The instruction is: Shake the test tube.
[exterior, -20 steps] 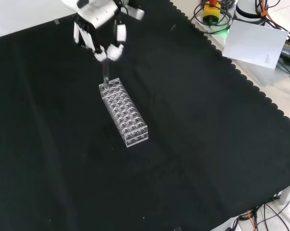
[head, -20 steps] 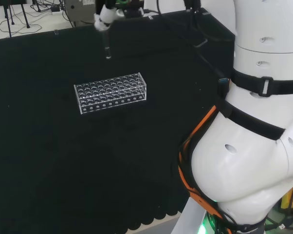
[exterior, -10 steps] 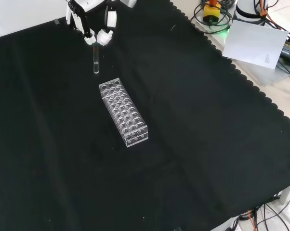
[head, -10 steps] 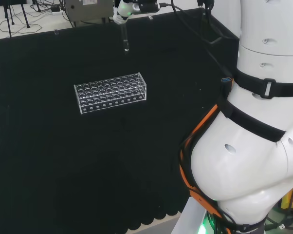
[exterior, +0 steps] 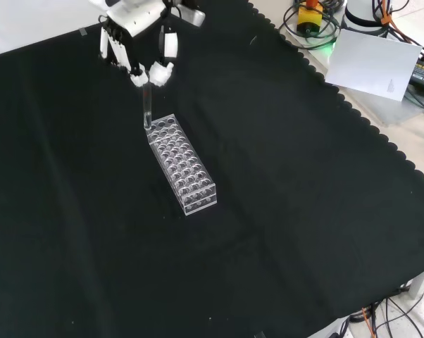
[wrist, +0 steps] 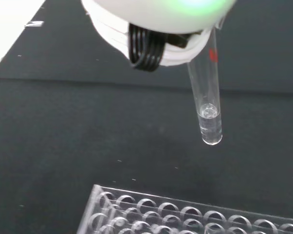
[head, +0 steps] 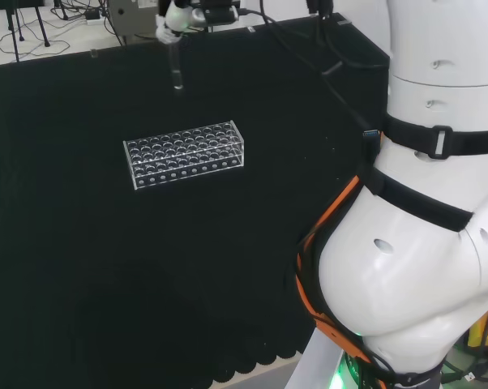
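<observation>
A clear glass test tube [head: 177, 71] [exterior: 146, 111] [wrist: 207, 105] hangs in the air from the hand [head: 187, 14] [exterior: 138, 44] [wrist: 161, 29], whose fingers pinch its top end. In the wrist view a little clear liquid sits in the tube's rounded bottom. The tube is close to upright, its bottom above the cloth. In the front view its lower end shows just over the far end of the clear plastic rack [exterior: 181, 164] [head: 184, 153] [wrist: 185, 214]. The rack's holes look empty.
The scalloped edge of the black cloth [exterior: 381, 134] runs along the right of the front view, with cables and a white sheet [exterior: 377, 63] beyond it. The arm's own white links [head: 422, 203] take up the right of the head view.
The hand has swung the tube left in the head view, back from its rightward swing half a second ago. In the front view the tube has come down toward the rack's far end.
</observation>
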